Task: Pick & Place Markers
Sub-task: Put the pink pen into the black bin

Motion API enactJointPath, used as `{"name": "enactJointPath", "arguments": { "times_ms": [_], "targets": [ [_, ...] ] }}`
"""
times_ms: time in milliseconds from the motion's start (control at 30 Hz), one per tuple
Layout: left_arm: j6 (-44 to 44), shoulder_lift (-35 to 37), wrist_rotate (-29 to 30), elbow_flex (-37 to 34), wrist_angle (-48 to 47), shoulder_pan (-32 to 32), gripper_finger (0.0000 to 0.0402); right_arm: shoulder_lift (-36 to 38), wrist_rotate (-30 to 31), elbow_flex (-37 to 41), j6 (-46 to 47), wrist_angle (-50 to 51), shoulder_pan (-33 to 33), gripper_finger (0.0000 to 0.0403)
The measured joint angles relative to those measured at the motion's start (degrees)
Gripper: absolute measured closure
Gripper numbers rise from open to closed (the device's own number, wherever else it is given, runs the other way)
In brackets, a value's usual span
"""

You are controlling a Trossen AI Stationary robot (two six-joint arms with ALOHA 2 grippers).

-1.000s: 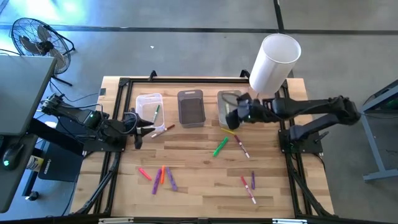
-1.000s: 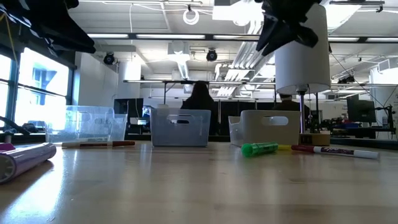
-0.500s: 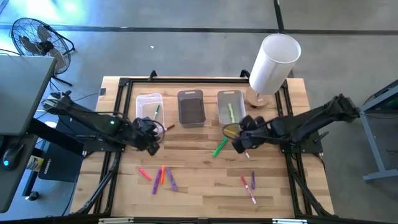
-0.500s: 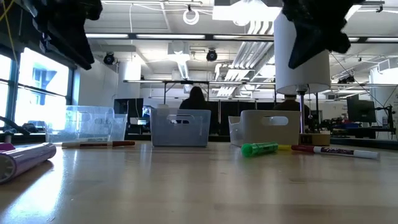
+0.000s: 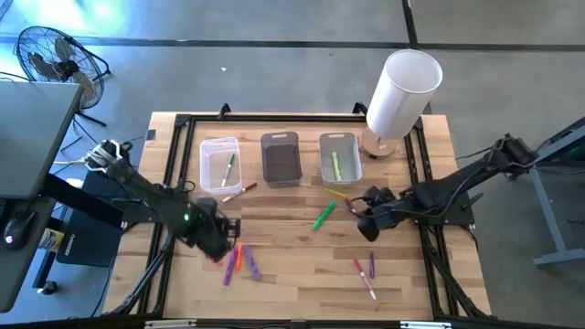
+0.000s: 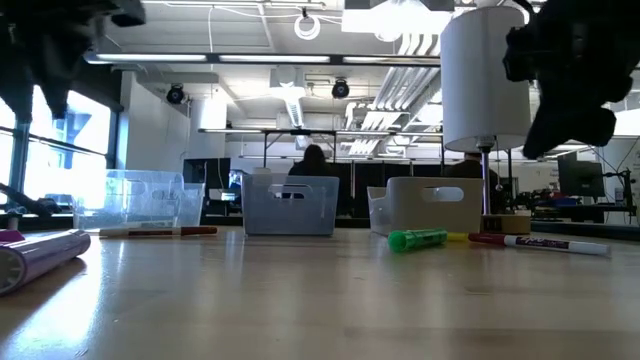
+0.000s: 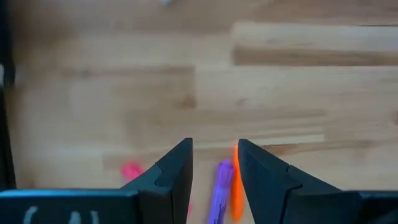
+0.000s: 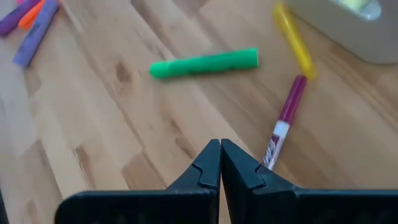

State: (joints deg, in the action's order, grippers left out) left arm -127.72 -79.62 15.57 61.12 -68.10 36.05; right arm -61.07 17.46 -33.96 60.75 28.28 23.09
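My left gripper (image 7: 214,158) is open and hangs over a cluster of markers near the table's near-left part (image 5: 227,241). A purple marker (image 7: 219,186) and an orange marker (image 7: 236,183) lie just beyond the finger gap, and a pink one (image 7: 132,169) lies to one side. My right gripper (image 8: 220,149) is shut, low over the table (image 5: 365,219), beside a red-and-white marker (image 8: 283,124). A green marker (image 8: 205,63) and a yellow marker (image 8: 292,38) lie flat beyond it. One green marker (image 5: 228,165) lies in the clear bin and a yellow-green one (image 5: 335,164) in the light grey bin.
Three bins stand in a row at the far side: clear (image 5: 216,146), dark grey (image 5: 281,157), light grey (image 5: 349,146). A tall white cylinder (image 5: 402,91) stands at the far right. A red marker (image 5: 239,192) lies by the clear bin, and two more markers (image 5: 366,274) lie near right.
My right gripper has left the light grey bin, moving toward the near edge and down beside the red-and-white marker; a yellow-green marker now shows in that bin. My left gripper has travelled from beside the clear bin toward the near edge, over the pink, orange and purple markers.
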Motion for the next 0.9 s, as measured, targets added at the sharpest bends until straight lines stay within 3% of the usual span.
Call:
{"name": "enactJointPath", "arguments": {
  "times_ms": [100,200,500,667,900],
  "targets": [
    [-7.8,-3.2,-1.7,0.0,0.5,2.5,0.0276,2.2,-0.1,1.1,-1.5,-0.3,0.7,0.0402],
    [-8.9,-6.6,-5.2,0.0,1.2,3.2,0.0276,4.0,-0.1,1.2,-3.7,-0.3,1.1,0.0402],
    [-2.2,-12.9,-15.5,-0.1,4.4,3.4,0.0275,7.5,-0.7,1.1,-8.3,0.1,1.4,0.0403],
    [20.0,-13.0,-18.9,-0.1,8.5,3.3,0.0275,8.1,-1.5,1.1,-8.8,0.4,1.4,0.0403],
    [60.9,-12.8,-26.4,-0.1,8.3,3.3,0.0275,8.1,-1.3,1.1,-8.3,0.5,1.4,0.0403]
  ]
}}
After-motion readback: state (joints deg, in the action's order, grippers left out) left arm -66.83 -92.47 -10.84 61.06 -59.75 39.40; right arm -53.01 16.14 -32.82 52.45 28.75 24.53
